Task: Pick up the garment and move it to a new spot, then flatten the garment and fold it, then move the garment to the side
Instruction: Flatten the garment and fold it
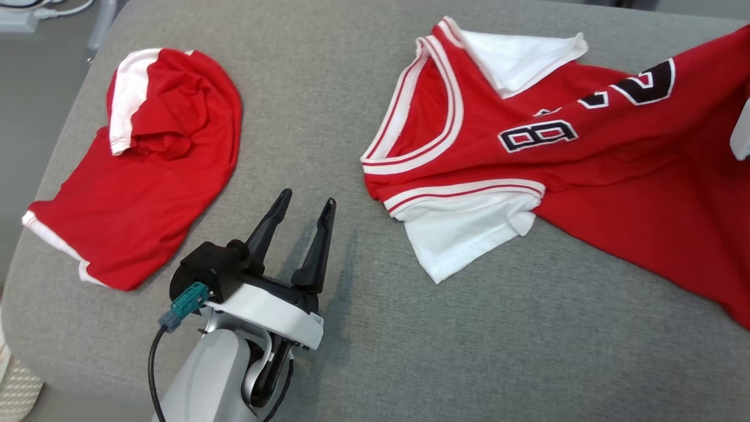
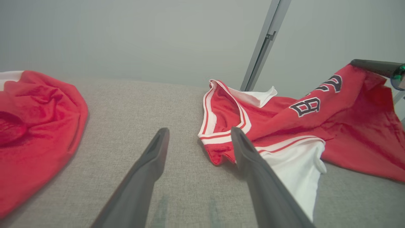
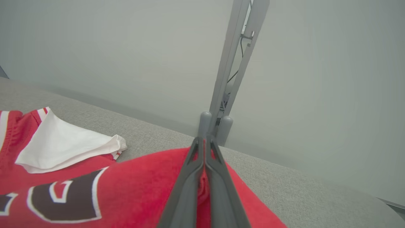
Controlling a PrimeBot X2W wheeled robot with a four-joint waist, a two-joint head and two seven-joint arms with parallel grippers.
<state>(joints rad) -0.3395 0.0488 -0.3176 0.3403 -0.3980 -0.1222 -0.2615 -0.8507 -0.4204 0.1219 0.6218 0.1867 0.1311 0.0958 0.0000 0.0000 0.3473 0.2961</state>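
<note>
The garment, a red jersey (image 1: 609,187) with white sleeves and dark numbers, lies spread on the right of the grey cushion (image 1: 328,88). Its right part rises off the cushion. In the right wrist view my right gripper (image 3: 205,142) is shut on a fold of the red fabric (image 3: 133,193). The left wrist view shows one of its dark fingers (image 2: 376,67) at the raised corner of the jersey (image 2: 348,126). My left gripper (image 1: 308,197) stands open over bare cushion, left of the jersey's collar, with nothing between its fingers (image 2: 199,129).
A second red and white garment (image 1: 152,176) lies bunched at the cushion's left (image 2: 31,133). The cushion's rounded edge drops off at the far left (image 1: 35,193). A grey metal post (image 3: 234,63) stands behind the cushion against a pale wall.
</note>
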